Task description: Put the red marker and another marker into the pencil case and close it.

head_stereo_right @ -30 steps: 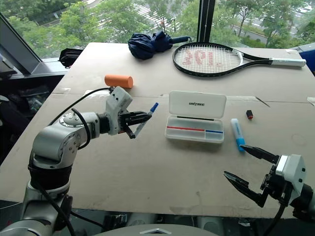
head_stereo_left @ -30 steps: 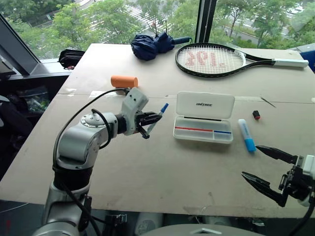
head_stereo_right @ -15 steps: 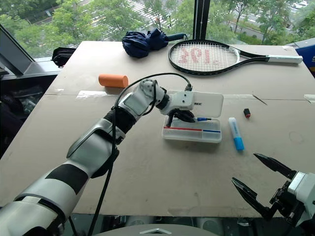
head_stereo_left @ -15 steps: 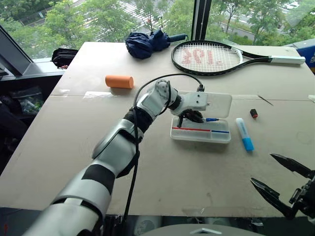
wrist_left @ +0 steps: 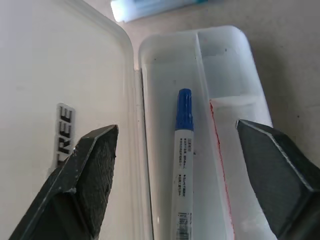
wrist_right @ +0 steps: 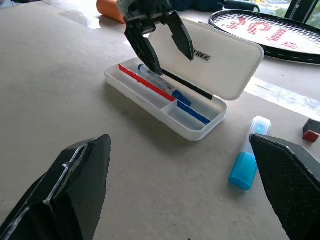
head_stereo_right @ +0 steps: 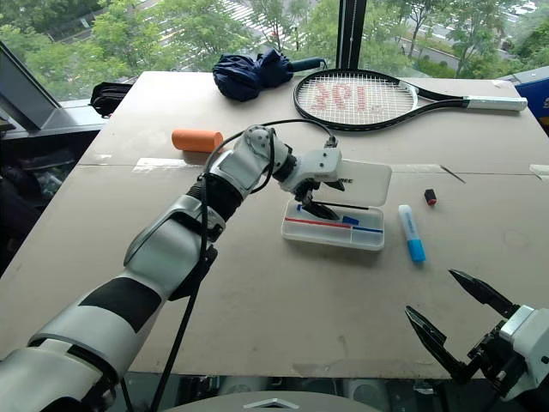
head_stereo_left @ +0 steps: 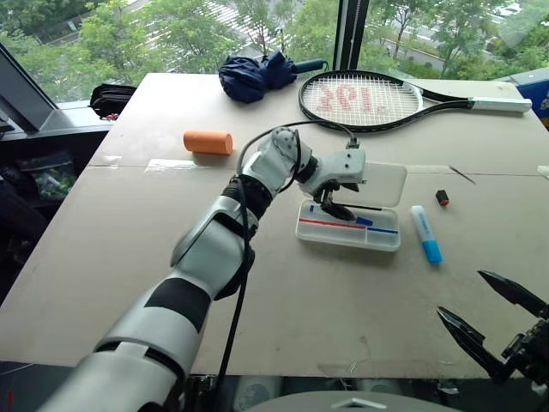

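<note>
The white pencil case (head_stereo_left: 346,241) lies open mid-table, its lid (wrist_right: 227,60) tilted back. A white marker with a blue cap (wrist_left: 182,150) rests in its long back compartment, beside the red and blue stripes. My left gripper (head_stereo_left: 334,209) hovers just above that marker with its jaws open and nothing between them. A light-blue marker (head_stereo_left: 426,233) lies on the table right of the case. My right gripper (head_stereo_left: 461,294) hangs open near the table's front right edge, far from the case. The red marker is out of view.
A tennis racket (head_stereo_left: 369,101) and a folded dark-blue umbrella (head_stereo_left: 257,75) lie at the back. An orange cylinder (head_stereo_left: 207,142) sits at the back left. A small red-and-black piece (head_stereo_left: 443,197) lies right of the case.
My left gripper carried the blue-capped marker rightward from beside the case to over it, then opened. The marker now lies in the case. The right gripper stays open, barely moved.
</note>
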Robot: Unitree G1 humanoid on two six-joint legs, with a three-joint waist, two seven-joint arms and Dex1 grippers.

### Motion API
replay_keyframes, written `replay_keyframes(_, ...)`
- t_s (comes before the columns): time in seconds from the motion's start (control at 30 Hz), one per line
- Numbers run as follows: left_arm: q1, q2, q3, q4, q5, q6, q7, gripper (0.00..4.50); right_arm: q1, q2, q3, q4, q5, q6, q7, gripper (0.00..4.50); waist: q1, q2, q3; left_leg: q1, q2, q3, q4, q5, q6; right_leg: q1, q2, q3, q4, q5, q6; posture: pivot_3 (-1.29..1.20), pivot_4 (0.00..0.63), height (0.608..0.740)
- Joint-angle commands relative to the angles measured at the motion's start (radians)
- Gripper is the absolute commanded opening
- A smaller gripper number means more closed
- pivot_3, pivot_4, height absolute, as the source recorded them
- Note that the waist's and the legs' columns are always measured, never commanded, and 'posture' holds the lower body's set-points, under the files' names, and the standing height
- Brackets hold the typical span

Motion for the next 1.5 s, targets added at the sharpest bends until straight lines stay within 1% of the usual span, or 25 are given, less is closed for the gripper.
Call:
replay_keyframes(0.03, 0.160, 0.105, 0.137, -0.351, -0.164, 0.124, -0.055, 3.53, -0.070, -0.014, 0.058, -0.013, -0.077, 0.148, -0.176, 4.50, -0.006, 0.003, -0.001, 0.000, 0.002, 0.000, 0.000, 0.000, 0.000, 0.000, 0.000, 0.000, 0.001, 0.000, 0.000, 0.00, 0.150, 0.730)
replay_keyframes(0.07, 0.217, 0.122, 0.174, -0.443, -0.219, 0.156, -0.063, 3.53, -0.095, -0.013, 0.068, -0.007, -0.084, 0.171, -0.205, 4.50, -0.008, 0.004, -0.001, 0.000, 0.002, -0.001, -0.001, 0.000, 0.000, 0.000, 0.000, 0.000, 0.001, 0.000, 0.000, 0.00, 0.150, 0.730)
replay_keyframes(0.17, 0.351, 0.213, 0.217, -0.680, -0.271, 0.293, -0.039, 3.53, -0.158, -0.026, 0.098, 0.012, -0.150, 0.245, -0.288, 4.50, -0.004, 0.005, 0.000, 0.000, 0.003, -0.001, 0.000, 0.000, -0.001, 0.000, -0.001, -0.001, 0.001, 0.000, 0.000, 0.00, 0.150, 0.730)
replay_keyframes(0.23, 0.503, 0.287, 0.344, -0.934, -0.438, 0.481, 0.005, 3.53, -0.273, -0.064, 0.162, 0.027, -0.254, 0.462, -0.442, 4.50, -0.006, 0.005, 0.000, 0.000, 0.003, -0.001, 0.000, 0.001, -0.001, 0.000, -0.001, -0.001, 0.001, 0.000, 0.000, 0.00, 0.150, 0.730)
replay_keyframes(0.27, 0.566, 0.326, 0.381, -1.034, -0.490, 0.543, 0.019, 3.53, -0.322, -0.073, 0.181, 0.033, -0.244, 0.542, -0.473, 4.50, -0.006, 0.005, 0.000, 0.000, 0.003, -0.001, 0.001, 0.001, -0.001, 0.000, -0.001, 0.000, 0.002, 0.000, 0.000, 0.00, 0.150, 0.730)
replay_keyframes(0.37, 0.730, 0.438, 0.466, -1.299, -0.636, 0.707, 0.061, 3.53, -0.486, -0.086, 0.199, 0.097, -0.173, 0.729, -0.490, 4.50, -0.004, 0.005, 0.000, 0.000, 0.003, -0.001, 0.001, 0.001, -0.002, 0.000, -0.003, 0.000, 0.001, 0.000, -0.001, 0.00, 0.150, 0.730)
replay_keyframes(0.47, 0.796, 0.481, 0.513, -1.432, -0.739, 0.807, 0.144, 3.53, -0.612, -0.085, 0.206, 0.187, -0.169, 0.821, -0.510, 4.50, 0.021, 0.006, 0.000, 0.000, 0.001, -0.003, 0.001, 0.001, -0.002, 0.002, -0.004, -0.001, 0.001, 0.000, -0.001, 0.00, 0.150, 0.730)
replay_keyframes(0.57, 0.825, 0.497, 0.524, -1.482, -0.782, 0.836, 0.198, 3.53, -0.683, -0.082, 0.228, 0.245, -0.174, 0.852, -0.514, 4.50, 0.028, 0.006, 0.000, 0.000, -0.002, -0.005, 0.001, 0.001, -0.002, 0.003, -0.006, -0.004, 0.000, 0.000, 0.000, 0.00, 0.150, 0.730)
replay_keyframes(0.63, 0.851, 0.499, 0.530, -1.513, -0.805, 0.840, 0.240, 3.53, -0.735, -0.079, 0.251, 0.302, -0.188, 0.868, -0.526, 4.50, 0.017, 0.005, -0.001, 0.001, -0.002, -0.004, 0.001, 0.001, -0.002, 0.003, -0.006, -0.003, 0.000, 0.000, 0.000, 0.00, 0.150, 0.730)
replay_keyframes(0.73, 0.895, 0.516, 0.548, -1.544, -0.836, 0.833, 0.274, 3.59, -0.769, -0.078, 0.264, 0.344, -0.191, 0.893, -0.526, 3.72, 0.002, 0.003, -0.002, 0.002, -0.001, -0.003, 0.001, 0.001, -0.002, 0.004, -0.004, -0.002, 0.000, 0.000, 0.000, 0.00, 0.150, 0.730)
replay_keyframes(0.8, 0.903, 0.525, 0.549, -1.548, -0.852, 0.826, 0.291, 3.59, -0.772, -0.083, 0.260, 0.343, -0.185, 0.897, -0.517, 2.76, 0.000, 0.002, -0.002, 0.002, -0.001, -0.004, 0.001, 0.001, -0.002, 0.004, -0.003, -0.003, 0.001, 0.000, 0.000, 0.00, 0.150, 0.730)
replay_keyframes(0.87, 0.915, 0.536, 0.550, -1.552, -0.865, 0.822, 0.296, 3.59, -0.769, -0.096, 0.250, 0.337, -0.178, 0.900, -0.502, 1.97, 0.001, 0.001, -0.003, 0.002, -0.001, -0.004, 0.001, 0.001, -0.002, 0.004, -0.003, -0.004, 0.001, 0.000, 0.000, 0.00, 0.150, 0.730)
replay_keyframes(0.93, 0.934, 0.554, 0.548, -1.557, -0.867, 0.806, 0.295, 3.59, -0.757, -0.131, 0.226, 0.321, -0.170, 0.900, -0.473, 1.00, 0.002, 0.002, -0.003, 0.002, -0.001, -0.004, 0.001, 0.001, -0.002, 0.004, -0.003, -0.003, 0.001, 0.000, 0.000, 0.00, 0.150, 0.730)
replay_keyframes(0.97, 0.941, 0.558, 0.550, -1.557, -0.869, 0.800, 0.301, 3.59, -0.748, -0.157, 0.216, 0.312, -0.168, 0.889, -0.450, 0.62, 0.003, 0.002, -0.003, 0.002, -0.001, -0.004, 0.001, 0.001, -0.002, 0.004, -0.003, -0.003, 0.000, 0.000, 0.000, 0.00, 0.150, 0.730)
replay_keyframes(1.03, 0.957, 0.569, 0.558, -1.553, -0.877, 0.790, 0.303, 3.59, -0.727, -0.220, 0.209, 0.280, -0.158, 0.814, -0.363, 0.63, 0.010, 0.002, -0.002, 0.002, -0.001, -0.004, 0.001, 0.001, -0.002, 0.004, -0.004, -0.003, 0.000, 0.000, 0.000, 0.00, 0.150, 0.730)
replay_keyframes(1.07, 0.985, 0.570, 0.571, -1.545, -0.853, 0.761, 0.308, 3.59, -0.746, -0.246, 0.197, 0.243, -0.095, 0.772, -0.270, 0.63, 0.012, 0.002, -0.002, 0.002, -0.001, -0.004, 0.001, 0.001, -0.002, 0.004, -0.004, -0.003, -0.001, 0.000, 0.000, 0.00, 0.150, 0.730)
replay_keyframes(1.13, 1.028, 0.558, 0.588, -1.533, -0.802, 0.688, 0.328, 3.59, -0.782, -0.289, 0.193, 0.207, -0.012, 0.714, -0.140, 0.63, 0.004, 0.003, -0.001, 0.001, -0.001, -0.002, 0.000, 0.001, -0.002, 0.003, -0.004, -0.002, -0.001, 0.000, 0.000, 0.00, 0.150, 0.730)
replay_keyframes(1.17, 1.068, 0.533, 0.617, -1.511, -0.822, 0.647, 0.307, 3.59, -0.839, -0.327, 0.237, 0.212, -0.011, 0.683, -0.085, 0.63, -0.010, 0.004, -0.001, 0.002, 0.000, -0.002, 0.000, 0.001, -0.002, 0.003, -0.003, -0.001, 0.000, 0.000, 0.000, 0.00, 0.150, 0.730)
replay_keyframes(1.2, 1.095, 0.516, 0.635, -1.495, -0.841, 0.618, 0.289, 3.59, -0.877, -0.354, 0.273, 0.224, -0.021, 0.659, -0.053, 0.63, -0.011, 0.005, 0.000, 0.004, 0.002, 0.000, 0.000, 0.001, -0.002, 0.003, -0.002, 0.000, 0.000, 0.000, 0.000, 0.00, 0.150, 0.730)
replay_keyframes(1.27, 1.145, 0.563, 0.643, -1.480, -0.834, 0.603, 0.230, 3.59, -0.953, -0.411, 0.356, 0.249, -0.045, 0.640, 0.010, 0.63, -0.012, 0.004, 0.000, 0.004, 0.002, -0.001, 0.000, 0.001, -0.002, 0.003, -0.001, -0.001, 0.000, 0.000, 0.000, 0.00, 0.150, 0.730)
replay_keyframes(1.3, 1.174, 0.584, 0.676, -1.470, -0.856, 0.623, 0.216, 3.59, -1.057, -0.419, 0.448, 0.285, -0.069, 0.634, 0.058, 0.63, -0.012, 0.004, 0.000, 0.004, 0.003, -0.002, 0.000, 0.001, -0.002, 0.003, -0.001, -0.001, 0.000, 0.000, -0.001, 0.00, 0.150, 0.730)
replay_keyframes(1.33, 1.196, 0.598, 0.701, -1.461, -0.876, 0.634, 0.208, 3.59, -1.135, -0.425, 0.517, 0.314, -0.086, 0.626, 0.093, 0.63, -0.017, 0.005, 0.000, 0.004, 0.003, -0.001, 0.000, 0.001, -0.002, 0.002, 0.000, -0.001, 0.000, 0.000, -0.001, 0.00, 0.150, 0.730)
replay_keyframes(1.4, 1.251, 0.619, 0.739, -1.462, -0.876, 0.611, 0.188, 3.59, -1.297, -0.393, 0.672, 0.404, -0.144, 0.599, 0.163, 0.63, -0.023, 0.005, 0.001, 0.004, 0.003, -0.001, -0.001, 0.001, -0.002, 0.001, 0.000, -0.001, 0.000, 0.000, -0.001, 0.00, 0.150, 0.730)
replay_keyframes(1.47, 1.278, 0.629, 0.757, -1.473, -0.880, 0.602, 0.189, 3.59, -1.373, -0.370, 0.766, 0.475, -0.193, 0.555, 0.212, 0.63, -0.017, 0.005, 0.002, 0.003, 0.003, -0.002, -0.002, 0.001, -0.002, 0.001, 0.000, -0.001, 0.000, 0.000, -0.001, 0.00, 0.150, 0.730)
replay_keyframes(1.5, 1.283, 0.631, 0.761, -1.476, -0.884, 0.601, 0.193, 3.59, -1.391, -0.366, 0.791, 0.497, -0.209, 0.536, 0.229, 0.63, -0.001, 0.005, 0.002, 0.002, 0.003, -0.003, -0.001, 0.001, -0.002, 0.001, -0.001, -0.003, 0.000, 0.000, -0.001, 0.00, 0.150, 0.730)
